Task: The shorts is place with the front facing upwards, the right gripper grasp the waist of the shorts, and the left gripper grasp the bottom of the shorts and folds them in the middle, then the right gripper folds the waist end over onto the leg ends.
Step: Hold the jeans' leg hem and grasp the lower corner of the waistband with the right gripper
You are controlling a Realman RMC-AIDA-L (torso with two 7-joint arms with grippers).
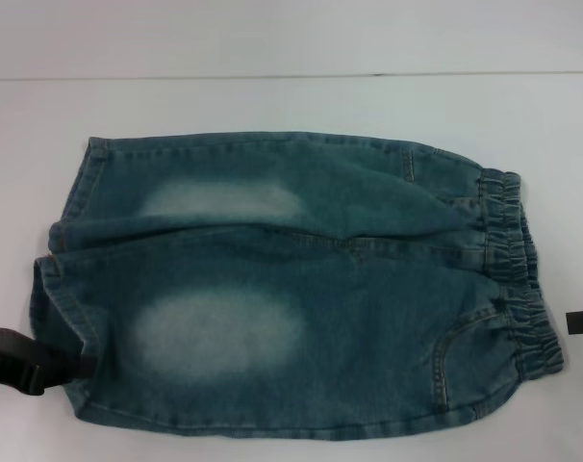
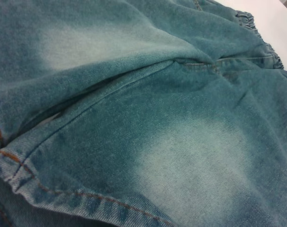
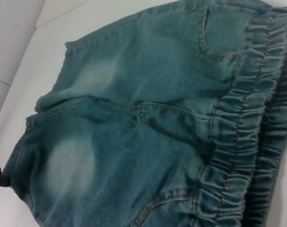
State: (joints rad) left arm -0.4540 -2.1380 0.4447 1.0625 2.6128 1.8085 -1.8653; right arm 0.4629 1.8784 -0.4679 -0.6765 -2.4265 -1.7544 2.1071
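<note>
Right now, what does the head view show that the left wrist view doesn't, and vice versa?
Head view only: the whole shorts laid out on the white table, the left hand at the near leg hem, a sliver of the right hand just off the waistband, and both pale patches in full.

Left wrist view only: close-up orange hem stitching and the twill weave.

Both: the centre seam fold, the faded denim and part of the puckered waistband.

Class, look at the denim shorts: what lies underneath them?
The shorts lie flat on a white table, which shows all around them. Whatever is beneath the denim is covered. The left gripper sits at the leg hem.
</note>
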